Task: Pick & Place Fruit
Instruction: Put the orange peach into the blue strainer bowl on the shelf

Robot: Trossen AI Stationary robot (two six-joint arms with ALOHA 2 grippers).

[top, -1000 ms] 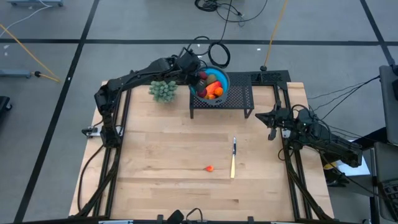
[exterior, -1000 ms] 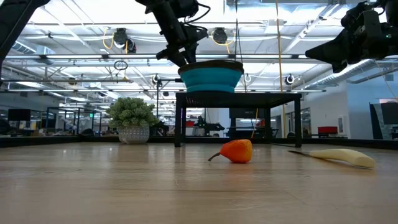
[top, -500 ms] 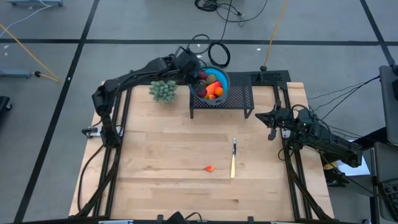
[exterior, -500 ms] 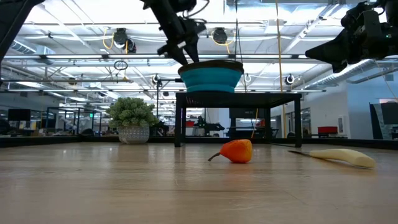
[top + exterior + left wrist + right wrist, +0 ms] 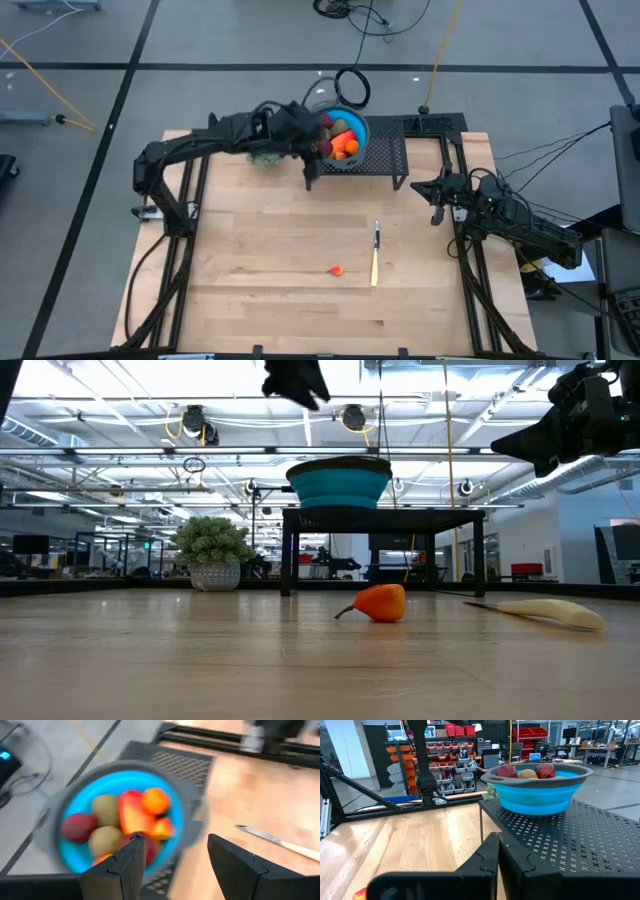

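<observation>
The left gripper (image 5: 305, 137) hangs released and empty beside the blue bowl (image 5: 357, 128) of fruit (image 5: 122, 820); the right gripper (image 5: 437, 198), clenched, waits at the table's (image 5: 260, 250) right edge.

The bench (image 5: 260, 250) is pale wood with light plank lines. The bowl (image 5: 357, 133) is bright blue with a grey rim, and it holds fruit (image 5: 131, 817) in dark red, orange, orange-red and brownish green. The stand (image 5: 385, 158) under it is black with a pattern of small holes. One orange-red fruit (image 5: 337, 270) lies apart. The knife (image 5: 375, 254) has a pale yellow handle. The plant (image 5: 210, 542) is pale green in a whitish patterned pot. Both arms are dark.
</observation>
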